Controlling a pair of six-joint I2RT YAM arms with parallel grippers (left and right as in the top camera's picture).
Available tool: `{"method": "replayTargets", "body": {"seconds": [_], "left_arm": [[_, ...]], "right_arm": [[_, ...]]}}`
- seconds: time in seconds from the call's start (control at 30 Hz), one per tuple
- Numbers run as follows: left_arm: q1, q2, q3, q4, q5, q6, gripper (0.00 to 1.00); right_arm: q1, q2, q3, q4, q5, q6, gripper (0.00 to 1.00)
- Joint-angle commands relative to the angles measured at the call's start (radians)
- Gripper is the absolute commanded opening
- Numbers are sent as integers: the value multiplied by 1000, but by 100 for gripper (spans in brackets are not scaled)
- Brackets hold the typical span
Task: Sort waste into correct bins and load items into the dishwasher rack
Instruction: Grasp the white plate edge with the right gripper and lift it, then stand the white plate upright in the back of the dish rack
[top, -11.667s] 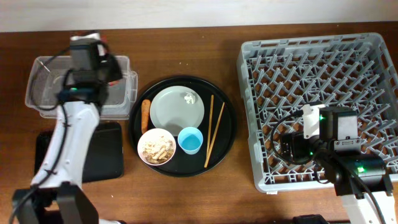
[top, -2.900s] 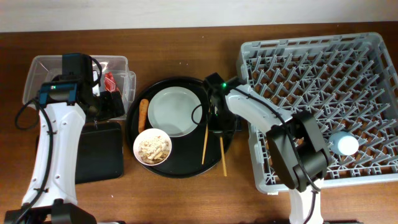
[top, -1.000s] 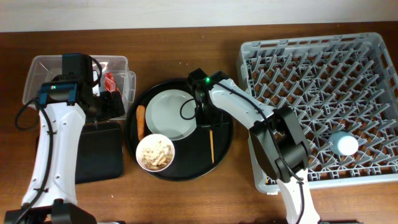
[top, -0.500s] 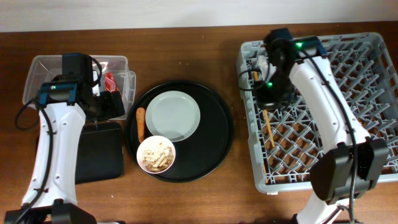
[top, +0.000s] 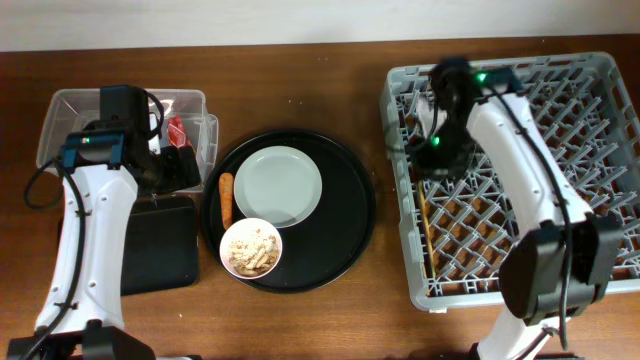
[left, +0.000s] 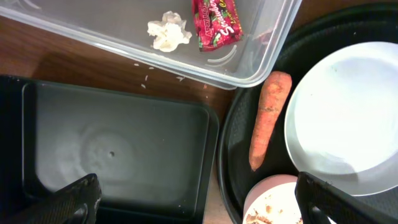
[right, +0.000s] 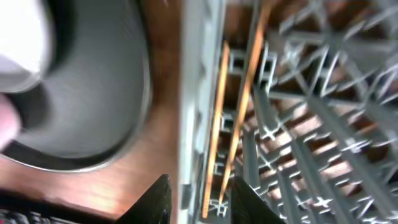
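Wooden chopsticks (right: 217, 121) lie flat just ahead of the right end effector (right: 199, 202), its fingers apart and empty, likely so the pegs of the large grey plastic lattice rack (top: 560, 90) pen them in. Two thin, straight, pale-orange sticks, nearly parallel. Left end effector (left: 198, 186) gapes empty too.

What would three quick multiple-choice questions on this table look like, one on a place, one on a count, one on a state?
1. Where is the red wrapper? A on the plate; B in the clear tub; C in the flat black tray.
2. How many chopsticks lie in the rack? A none; B one; C two.
3. What state is the bowl in? A empty; B holding crumbly scraps; C upside down.

1 B: the wrapper lies inside the tub's walls.
2 C: two sticks lie side by side among the pegs.
3 B: beige crumbs fill it.
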Motion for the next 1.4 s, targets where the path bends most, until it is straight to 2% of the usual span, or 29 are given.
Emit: {"method": "replayTargets", "body": {"seconds": [0.0, 0.13, 0.27, 0.37, 0.53, 0.6, 0.67, 0.83, 0.87, 1.0, 1.1, 1.2, 1.37], "left_arm": [[5, -8, 7, 0, -4, -10, 99], [5, -8, 7, 0, -4, -10, 99], [5, -8, 7, 0, 4, -10, 99], [5, -8, 7, 0, 4, -10, 99], [5, -8, 7, 5, 20, -10, 99], [5, -8, 7, 4, 20, -10, 99], [5, -8, 7, 4, 20, -10, 99], [5, -8, 7, 4, 21, -10, 99], [5, -8, 7, 4, 21, -10, 99], [5, -8, 7, 4, 21, -10, 99], [5, -8, 7, 4, 21, -10, 99], [5, -8, 7, 8, 21, -10, 99], [5, -8, 7, 10, 21, -10, 99]], "right_arm": [[89, -9, 101, 95, -51, 13, 34], [244, 68, 97, 216, -48, 90, 40], [347, 235, 94, 297, -47, 150, 43], [358, 336, 94, 324, -47, 217, 43], [358, 425, 94, 357, -48, 224, 41], [358, 435, 93, 365, -47, 224, 35], [358, 442, 89, 365, -47, 228, 22], [358, 444, 87, 365, -48, 243, 7], [357, 444, 87, 365, -48, 243, 4], [352, 444, 88, 383, -47, 241, 4], [325, 402, 97, 366, -47, 237, 4], [293, 285, 97, 361, 6, 211, 4], [198, -26, 97, 322, 245, 106, 4]]}}
